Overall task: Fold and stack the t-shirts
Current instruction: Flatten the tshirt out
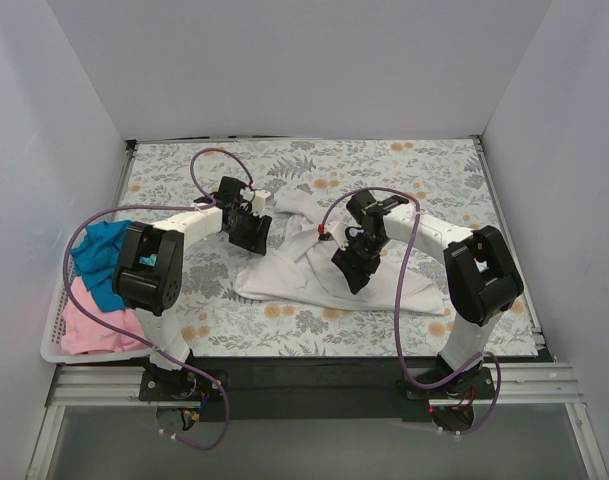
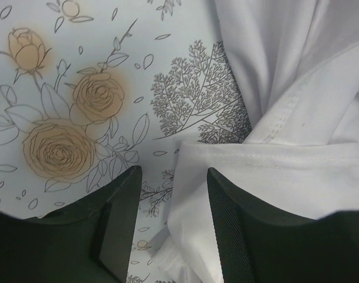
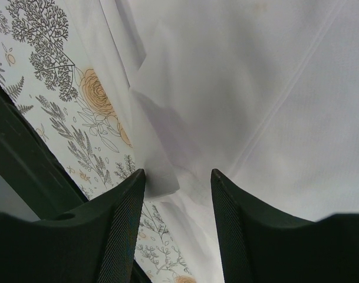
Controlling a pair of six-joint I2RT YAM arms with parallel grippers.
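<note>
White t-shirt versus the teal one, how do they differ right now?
The white t-shirt lies loosely spread on the floral table cover; the teal t-shirt sits bunched in the white basket. The white t-shirt lies alone; the teal t-shirt has a pink t-shirt beside it. Both are plain cloth, and neither is folded.

Table [image 1: 314,368] under a floral cover [image 1: 384,160] printed with grey foliage and orange roses. A white shirt [image 1: 284,285] lies rumpled on the cover near the centre; the left wrist view shows one stitched hem lapped over another fold. A white basket [image 1: 50,335] sits at the left edge.
</note>
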